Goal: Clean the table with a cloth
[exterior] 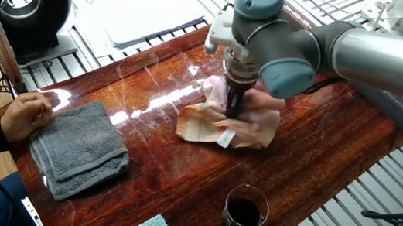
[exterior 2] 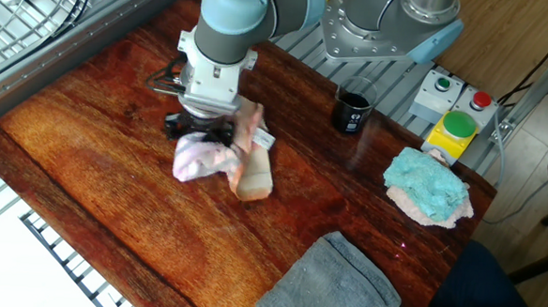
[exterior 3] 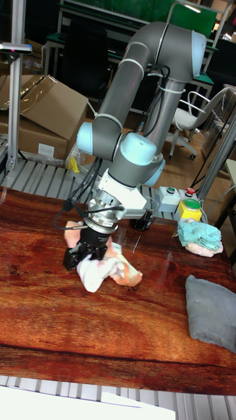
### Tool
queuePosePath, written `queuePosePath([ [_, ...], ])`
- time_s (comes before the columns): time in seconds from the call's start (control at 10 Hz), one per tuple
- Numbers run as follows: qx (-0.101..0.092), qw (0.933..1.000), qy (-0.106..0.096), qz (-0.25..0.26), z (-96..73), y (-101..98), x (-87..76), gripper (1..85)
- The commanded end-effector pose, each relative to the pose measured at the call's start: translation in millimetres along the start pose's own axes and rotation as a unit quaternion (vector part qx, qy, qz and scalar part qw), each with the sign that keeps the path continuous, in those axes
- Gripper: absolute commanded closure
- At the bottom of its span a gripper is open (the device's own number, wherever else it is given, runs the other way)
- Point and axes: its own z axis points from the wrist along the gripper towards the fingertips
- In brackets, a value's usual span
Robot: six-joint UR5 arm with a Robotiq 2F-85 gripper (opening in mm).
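The pink-peach cloth (exterior: 240, 128) lies crumpled on the glossy reddish-brown table (exterior: 322, 144), near its middle. My gripper (exterior: 233, 108) points down at a slant into the cloth and is shut on a bunch of it, pressing it against the wood. From the other fixed view the cloth (exterior 2: 219, 160) trails to the right of the gripper (exterior 2: 200, 133), a white tag showing. In the tall fixed view the gripper (exterior 3: 85, 254) holds the cloth (exterior 3: 110, 270) on the table (exterior 3: 131, 328). The fingertips are buried in the fabric.
A folded dark grey towel (exterior: 80, 148) lies at the table's left end, a person's hand (exterior: 26, 115) beside it. A cup of dark liquid (exterior: 243, 211) stands near the front edge. A teal cloth (exterior 2: 427, 185) and a button box (exterior 2: 454, 125) sit at one corner.
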Motion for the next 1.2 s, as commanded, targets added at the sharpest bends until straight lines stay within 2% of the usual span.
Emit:
queuePosePath([
  [0.0, 0.046, 0.9963, -0.016, -0.07, -3.2, -27.9, -6.7, 84.7],
  [0.2, 0.07, 0.9904, -0.037, -0.113, -7.1, -44.1, -20.4, 84.7],
  [0.4, 0.09, 0.9849, -0.039, -0.143, -16.2, -64.8, -26.9, 84.7],
  [0.7, 0.077, 0.9847, -0.047, -0.149, -24.3, -84.2, -31.1, 84.7],
  [0.8, 0.077, 0.9839, -0.041, -0.156, -27.4, -96.9, -26.9, 84.7],
  [1.0, 0.022, 0.9909, -0.025, -0.131, -35.5, -99.9, -4.7, 84.7],
  [1.1, -0.039, 0.9965, -0.01, -0.074, -41.7, -78.8, 11.9, 84.7],
])
